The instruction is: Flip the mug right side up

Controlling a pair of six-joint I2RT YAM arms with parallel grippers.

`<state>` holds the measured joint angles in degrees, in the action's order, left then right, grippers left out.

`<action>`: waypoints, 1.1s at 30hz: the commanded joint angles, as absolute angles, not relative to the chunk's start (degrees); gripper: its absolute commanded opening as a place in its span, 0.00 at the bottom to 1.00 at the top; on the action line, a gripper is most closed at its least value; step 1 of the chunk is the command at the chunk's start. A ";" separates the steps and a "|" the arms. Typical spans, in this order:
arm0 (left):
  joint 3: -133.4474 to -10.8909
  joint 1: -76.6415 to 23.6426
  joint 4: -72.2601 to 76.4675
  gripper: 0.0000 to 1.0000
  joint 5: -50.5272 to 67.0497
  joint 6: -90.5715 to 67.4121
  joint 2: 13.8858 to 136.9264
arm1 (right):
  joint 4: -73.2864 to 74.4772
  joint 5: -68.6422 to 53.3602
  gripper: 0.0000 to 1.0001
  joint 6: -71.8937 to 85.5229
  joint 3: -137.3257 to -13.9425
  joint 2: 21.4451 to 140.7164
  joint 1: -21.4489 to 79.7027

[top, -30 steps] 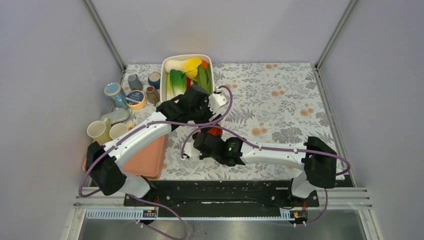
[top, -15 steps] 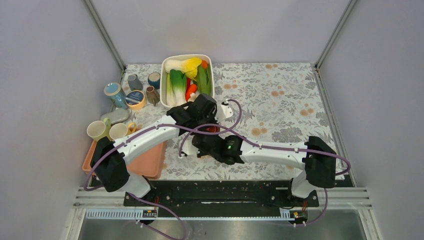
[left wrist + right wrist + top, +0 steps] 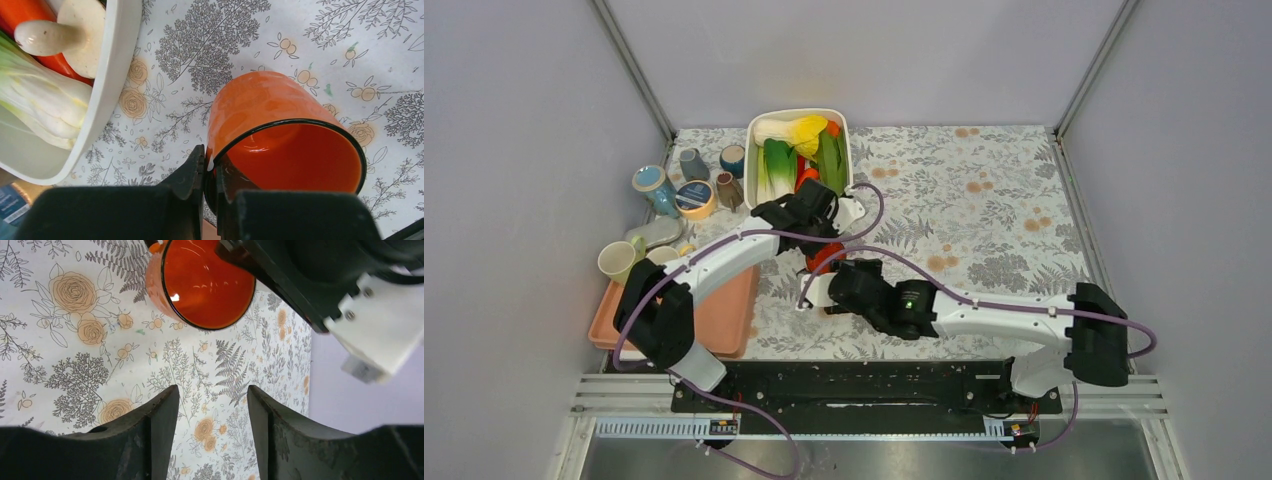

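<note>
The left gripper is clamped on the rim of the orange mug, with one finger outside the wall and the other inside the mouth, as the left wrist view shows. The mug hangs tilted over the flowered tablecloth, its mouth turned toward the wrist camera and its base pointing away, down toward the cloth. Whether the base touches the cloth cannot be told. The right gripper hovers near the mug with its fingers spread and nothing between them, the mug's open mouth lying beyond its fingertips. The turning step appears to be in hand, with the mug partway between upended and upright. The next move likely calls for the left wrist to finish the roll until the mouth faces up, then set the base flat on the cloth before letting go. A white dish of vegetables stands near the mug, on the side away from the arms' bases.
</note>
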<state>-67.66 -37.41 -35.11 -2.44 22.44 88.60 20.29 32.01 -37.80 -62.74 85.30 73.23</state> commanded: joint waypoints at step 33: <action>-68.69 46.16 -75.34 0.00 15.14 57.86 69.76 | 2.67 13.29 0.99 -7.20 -41.72 60.68 57.66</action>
